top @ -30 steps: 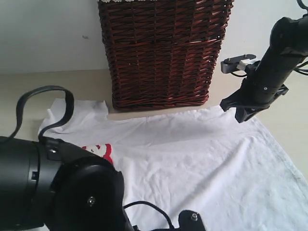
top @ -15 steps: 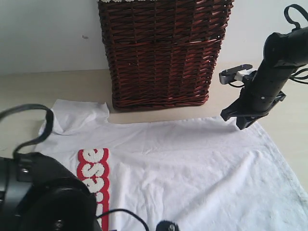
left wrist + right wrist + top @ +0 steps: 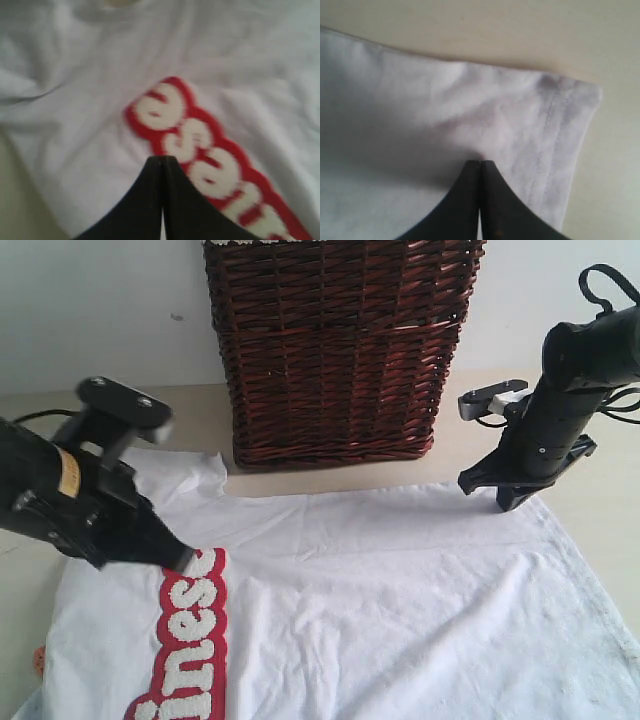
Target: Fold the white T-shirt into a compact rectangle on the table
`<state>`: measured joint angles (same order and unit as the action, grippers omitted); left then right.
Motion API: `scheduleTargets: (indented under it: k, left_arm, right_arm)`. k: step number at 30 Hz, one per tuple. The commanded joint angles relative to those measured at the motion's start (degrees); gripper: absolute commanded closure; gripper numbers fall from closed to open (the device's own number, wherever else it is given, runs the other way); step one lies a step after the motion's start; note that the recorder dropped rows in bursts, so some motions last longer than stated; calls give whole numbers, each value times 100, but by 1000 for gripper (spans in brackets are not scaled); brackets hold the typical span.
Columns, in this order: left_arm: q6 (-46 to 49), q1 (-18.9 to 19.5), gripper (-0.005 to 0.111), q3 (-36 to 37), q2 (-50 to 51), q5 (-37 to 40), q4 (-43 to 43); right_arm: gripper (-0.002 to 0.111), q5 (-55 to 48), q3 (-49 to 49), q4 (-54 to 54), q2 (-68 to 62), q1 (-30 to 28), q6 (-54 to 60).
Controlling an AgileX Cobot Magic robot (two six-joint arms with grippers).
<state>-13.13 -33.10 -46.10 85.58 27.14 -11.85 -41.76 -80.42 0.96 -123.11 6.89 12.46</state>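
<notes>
My left claw (image 3: 162,159) is closed, its two black tips pressed flat together, with nothing that I can see caught between them. The tips are in the air above the white cotton short-sleeved T-shirt (image 3: 400,580), and just beyond them runs its red outlined band of fuzzy white lettering (image 3: 200,150). The cloth below this claw lies in soft wrinkles. Past the shirt's edge on this claw's outer side is the smooth pale beige table (image 3: 615,515).

My right claw (image 3: 480,162) is also closed tight, tip against tip. It rests on a corner of the same shirt, and the fabric puckers toward the tips. I cannot tell whether a fold is nipped between them. Just beside the tips runs the stitched hem (image 3: 547,130), and past the hem the table is bare.

The shirt lies spread on the table from one claw to the other, lettering side up. Beyond both claws, roughly between them, a tall dark red-brown wicker basket (image 3: 335,350) stands near the shirt's far edge. Behind the basket is a plain white wall (image 3: 90,310).
</notes>
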Motion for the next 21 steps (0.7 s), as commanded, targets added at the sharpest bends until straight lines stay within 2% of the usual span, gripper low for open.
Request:
scheduleTargets:
  k: [1,4,7,14,21]
  left_arm:
    - [-253,1526,107,-27,526,-781,344]
    - [-253,2055,107,-205,1055,-1310,547]
    - [-203,2131,107,-666,1570,-1330,547]
    - [419,2109,107,-2242,2714,-111,547]
    - [765,2109,107,-3551,3751,695,526]
  right_arm:
    - [108,159,4,24,2,-24,-53]
    - [108,147,4,24,-12,-24,-56]
    - [108,125,4,24,-11,-24,-56]
    - [108,136,4,64,-11,-24,-56]
    - [108,124,4,64,-11,-24,-56]
